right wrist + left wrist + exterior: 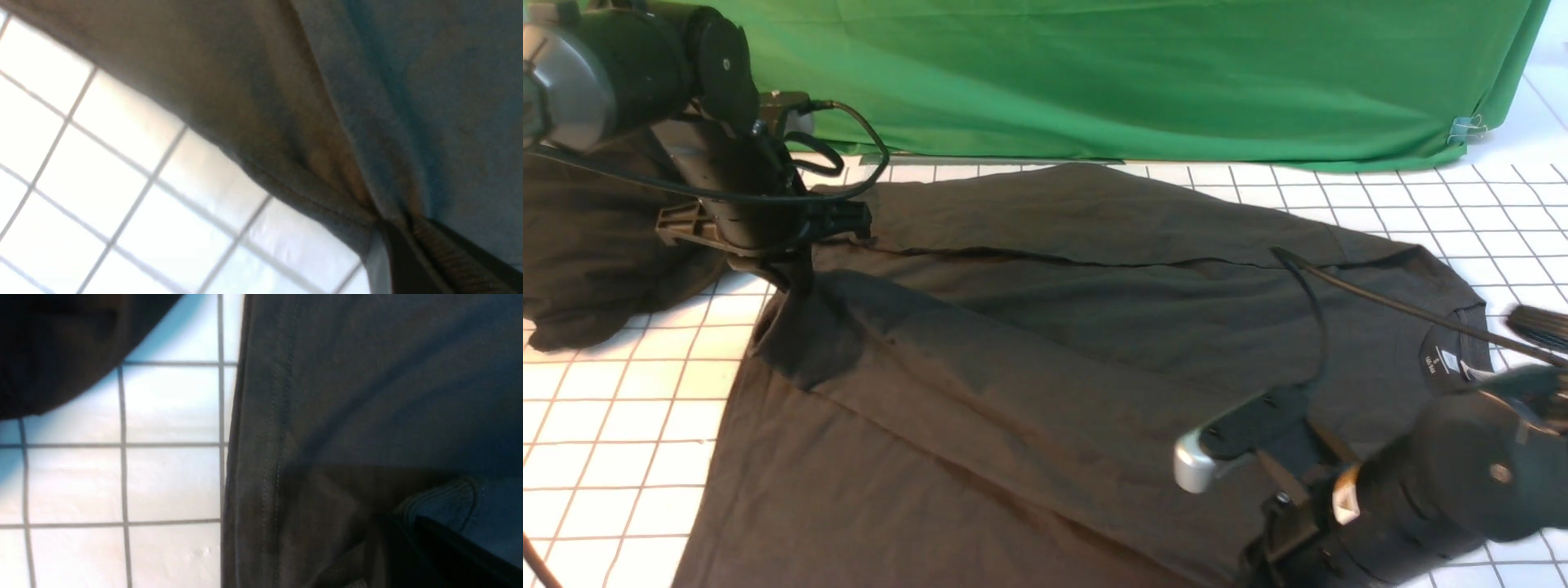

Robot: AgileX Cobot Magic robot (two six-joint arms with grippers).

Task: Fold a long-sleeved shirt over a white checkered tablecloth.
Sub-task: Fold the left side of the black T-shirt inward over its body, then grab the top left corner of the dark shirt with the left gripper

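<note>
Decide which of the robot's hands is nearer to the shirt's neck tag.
Right. The right hand pinches the long-sleeved shirt at its near edge, not far from the neck tag; the left hand grips the shirt's opposite end, far left.

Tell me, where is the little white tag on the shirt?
In the front view, the white neck tag sits at the neck opening of the long-sleeved shirt, far on the right side, just beyond the robot's right arm.
</note>
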